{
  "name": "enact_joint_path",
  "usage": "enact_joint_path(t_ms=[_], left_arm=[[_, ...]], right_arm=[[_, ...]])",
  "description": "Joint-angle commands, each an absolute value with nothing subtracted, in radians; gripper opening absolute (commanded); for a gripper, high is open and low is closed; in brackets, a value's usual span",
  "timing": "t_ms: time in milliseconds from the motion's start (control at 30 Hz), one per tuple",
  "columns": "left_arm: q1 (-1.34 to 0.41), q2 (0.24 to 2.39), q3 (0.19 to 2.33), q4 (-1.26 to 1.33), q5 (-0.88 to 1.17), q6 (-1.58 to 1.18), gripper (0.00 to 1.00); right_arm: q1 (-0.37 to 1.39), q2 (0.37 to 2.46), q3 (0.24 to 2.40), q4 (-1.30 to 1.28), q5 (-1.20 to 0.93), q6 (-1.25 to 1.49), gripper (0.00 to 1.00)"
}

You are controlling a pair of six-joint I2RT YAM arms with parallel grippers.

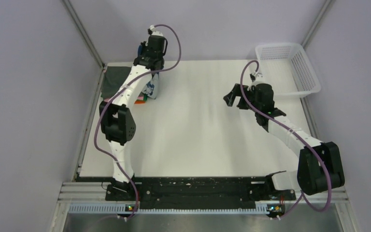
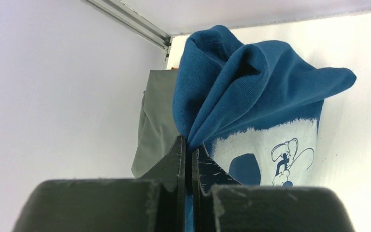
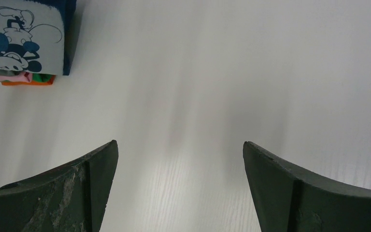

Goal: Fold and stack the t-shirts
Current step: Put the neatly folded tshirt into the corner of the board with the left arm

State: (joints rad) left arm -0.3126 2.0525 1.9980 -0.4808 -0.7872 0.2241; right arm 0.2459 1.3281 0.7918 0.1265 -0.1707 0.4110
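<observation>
1. The left gripper (image 2: 187,147) is clenched on a bunched fold of the navy t-shirt (image 2: 251,82), at the far left corner of the worktop (image 1: 198,135).
2. The printed part of the navy t-shirt reaches down over the pile there: grey shirt (image 2: 157,121), pink shirt (image 3: 23,76), orange shirt (image 3: 26,82), green shirt (image 3: 43,77).
3. The right gripper (image 3: 178,154) is released and holds nothing, well apart from the pile.
4. I judge the task nearly done: four shirts look folded and stacked, and only the navy one must be laid flat on top and let go.

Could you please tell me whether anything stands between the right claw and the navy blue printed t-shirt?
Nothing visible does: only white table separates the open right claw from the navy blue cloth t-shirt, pinched by the left claw.
</observation>
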Motion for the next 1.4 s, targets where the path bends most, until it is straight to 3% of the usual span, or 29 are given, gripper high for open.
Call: enact_joint_path(t_ms=[0, 1367], left_arm=[[-0.295, 1.941, 2.076, -0.491, -0.769, 0.192, 0.00], [-0.189, 1.848, 2.230, -0.686, -0.462, 0.053, 0.00]], right_arm=[[0.239, 1.305, 0.796, 0.165, -0.196, 0.402, 0.99], [0.239, 1.330, 0.832, 0.121, -0.199, 0.419, 0.99]])
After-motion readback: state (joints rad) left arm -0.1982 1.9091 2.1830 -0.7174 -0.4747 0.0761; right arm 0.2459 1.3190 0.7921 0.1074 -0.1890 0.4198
